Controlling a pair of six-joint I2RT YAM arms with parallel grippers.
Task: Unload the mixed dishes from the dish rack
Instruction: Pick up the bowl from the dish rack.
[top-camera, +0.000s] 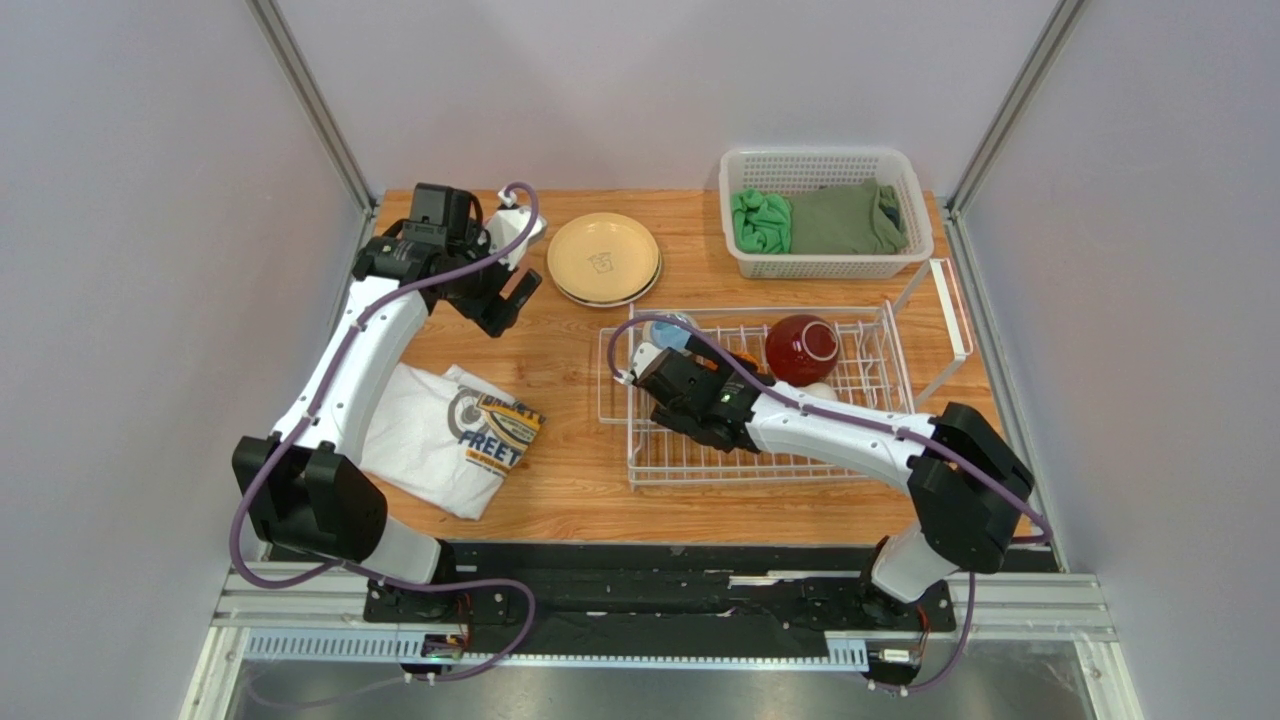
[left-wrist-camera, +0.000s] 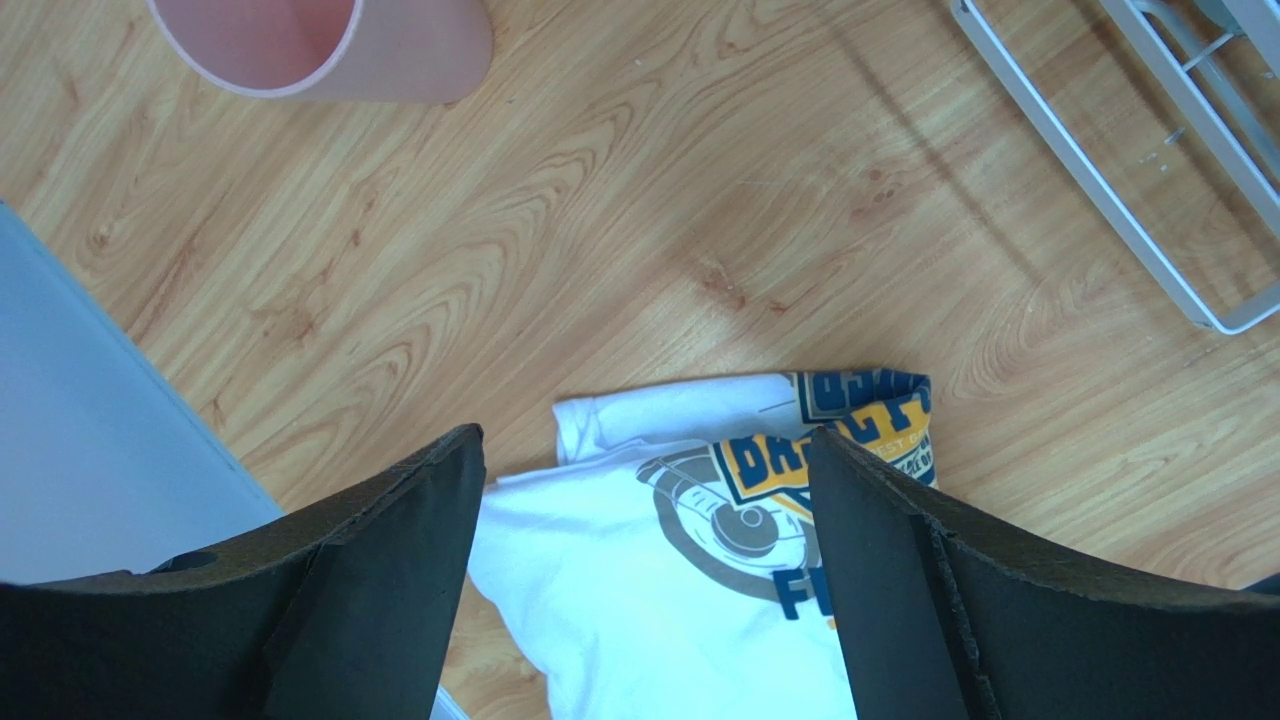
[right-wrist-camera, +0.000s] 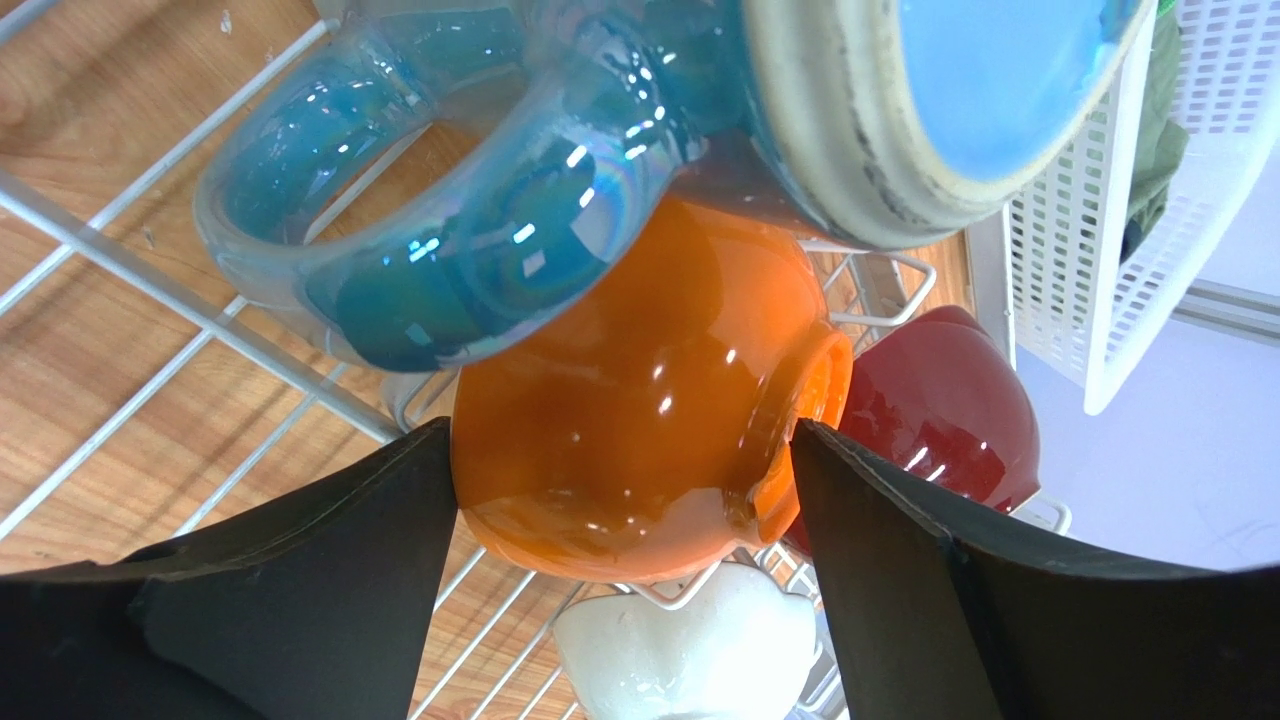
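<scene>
The right gripper (right-wrist-camera: 619, 443) is inside the dish rack (top-camera: 751, 465), which takes up the 3 o'clock side of the table (top-camera: 586, 450). Its fingers are spread wide on either side of the orange bowl (right-wrist-camera: 601, 345). I cannot tell whether the pads touch the glaze. I judge the wide stance suits that round belly, so the bowl looks like the next dish out.

The light-blue mug (right-wrist-camera: 992, 75) stands upside down at 12 o'clock of the bowl and seems to lean on it — a lift could set it tipping. The dark red bowl (right-wrist-camera: 939, 413) sits at 3 o'clock and the small white bowl (right-wrist-camera: 691, 653) at 6, both in the rack.

The tan plates (top-camera: 604, 258) are stacked on the bare wood at 12 o'clock of the table. The pink cup (left-wrist-camera: 323, 38) stands at 11 in the left wrist view, so that corner appears to be the unloading spot.

The left gripper (left-wrist-camera: 643, 447) hangs near it with its fingers apart and nothing between them, above the printed T-shirt (left-wrist-camera: 646, 600) (not part of the task). The basket (top-camera: 819, 162) of green cloths (top-camera: 827, 218) sits at 1 o'clock — out of the way.
</scene>
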